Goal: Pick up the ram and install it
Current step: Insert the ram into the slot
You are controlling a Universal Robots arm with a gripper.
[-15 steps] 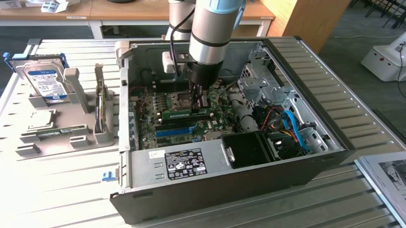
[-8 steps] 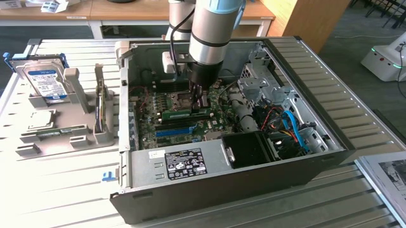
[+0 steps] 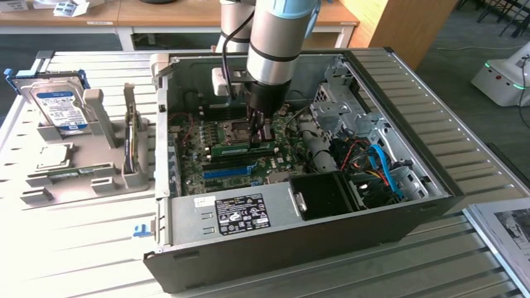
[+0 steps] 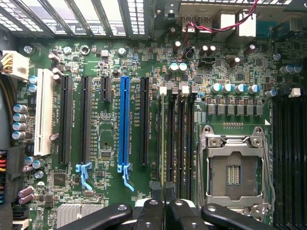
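between the fingertips of the gripper (image 4: 160, 211) sits the ram (image 4: 163, 143), seen edge-on as a thin line running away from the wrist, with the jaws drawn together and clamped on its flat sides. it hangs lengthwise along the dark memory slots (image 4: 180, 139) just beside the open processor socket (image 4: 235, 172), which looks deliberate: gripped on edge like this, its contact side faces down to the slot. whether it already touches the slot or hovers just above it, i cannot tell. around it lies the green motherboard (image 4: 110, 62), the long blue expansion slot (image 4: 124, 120) well to the side. the exterior view has the arm reaching straight down into the open computer case (image 3: 348, 230); outside it, on the exterior view's left, a hard drive (image 3: 56, 105) stands in a grey holder (image 3: 91, 180)
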